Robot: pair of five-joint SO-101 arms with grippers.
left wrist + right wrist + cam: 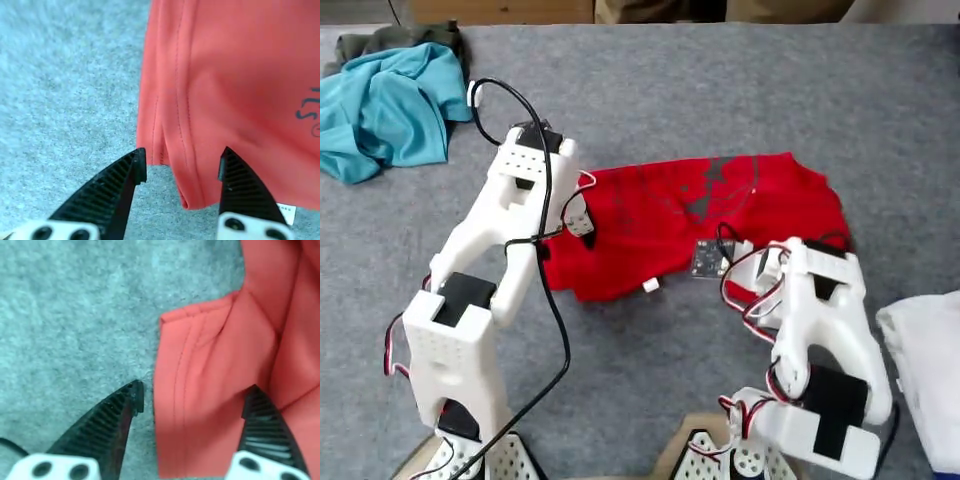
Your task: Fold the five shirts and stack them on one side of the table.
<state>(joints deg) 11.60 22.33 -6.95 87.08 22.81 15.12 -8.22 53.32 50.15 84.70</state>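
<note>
Grey felt-like cover point(720, 90) spreads over the whole table, and the red shirt point(720, 205) lies across its middle, partly gathered, with its near edge doubled into soft folds. A teal shirt point(390, 100) is bunched in the far left corner with an olive garment point(410, 38) just behind it, and a white shirt point(930, 350) sits at the right edge, well apart from the red one.

The left gripper point(182, 160) hangs over the red shirt's left end with its jaws apart. One finger is above bare cover and the other above red cloth, so the hemmed corner lies between them. The right gripper point(195, 395) is wide open over the shirt's near right corner, straddling the hem in the same way.

The main risk seems to be the pinch itself. The hems show several layers, and a shallow close would likely catch just the top one, so the lower cloth would drag and the fold would skew. A close that goes too deep could nip the fuzzy cover together with the shirt. If one arm grips and the other misses, lifting would probably twist the shirt instead of carrying it over evenly. The loose wiring near both wrists could also brush the cloth and rumple it.
</note>
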